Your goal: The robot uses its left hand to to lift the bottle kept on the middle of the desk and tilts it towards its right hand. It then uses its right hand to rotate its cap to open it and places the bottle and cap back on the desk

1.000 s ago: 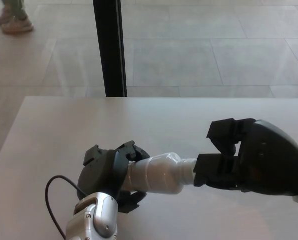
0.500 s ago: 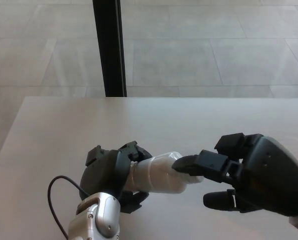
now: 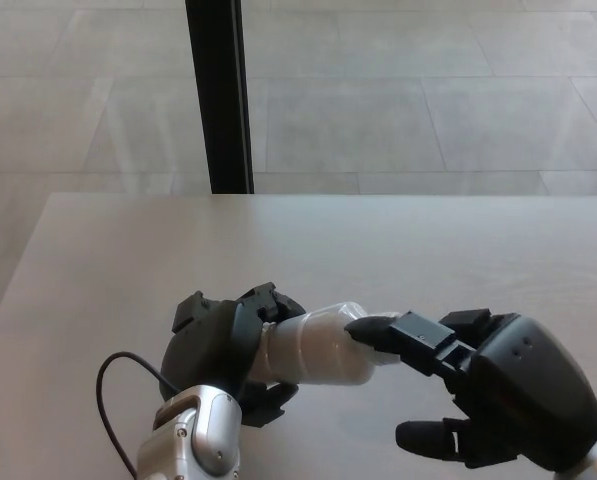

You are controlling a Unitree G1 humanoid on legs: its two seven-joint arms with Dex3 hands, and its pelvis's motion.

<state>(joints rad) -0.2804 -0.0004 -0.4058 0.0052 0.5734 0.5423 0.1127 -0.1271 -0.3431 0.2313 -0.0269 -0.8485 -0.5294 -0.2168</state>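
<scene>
1. Gripping the bottle (image 3: pixel 313 348) around its body, the left robot hand (image 3: pixel 228 350) holds it lying nearly flat above the surface (image 3: pixel 128 270), neck end pointing toward the robot's right, much as it did a second ago
2. A silver wrist segment (image 3: pixel 193 440) and a thin black cable (image 3: pixel 113 385) sit at the near edge, below that robot hand
3. The right robot hand (image 3: pixel 478 385) sits lower and nearer the camera than half a second ago; one black finger (image 3: pixel 398 330) reaches across the bottle's neck end and touches it, while another finger (image 3: pixel 428 437) is spread well below, apart from the bottle
4. A second ago the same robot hand was closed squarely around the neck end from the right; now it is opened out, with only the upper finger on the bottle
5. The cap cannot be made out: the neck end is hidden behind the black finger, so whether it is on or off is unclear
6. The bottle itself has hardly shifted between the frames and stays over the middle of the surface, toward the near side
7. Beyond the pale surface, a black vertical post (image 3: pixel 218 95) stands on the tiled floor (image 3: pixel 428 100)
8. A person's feet, seen at the top left corner a second ago, are gone from the floor
</scene>
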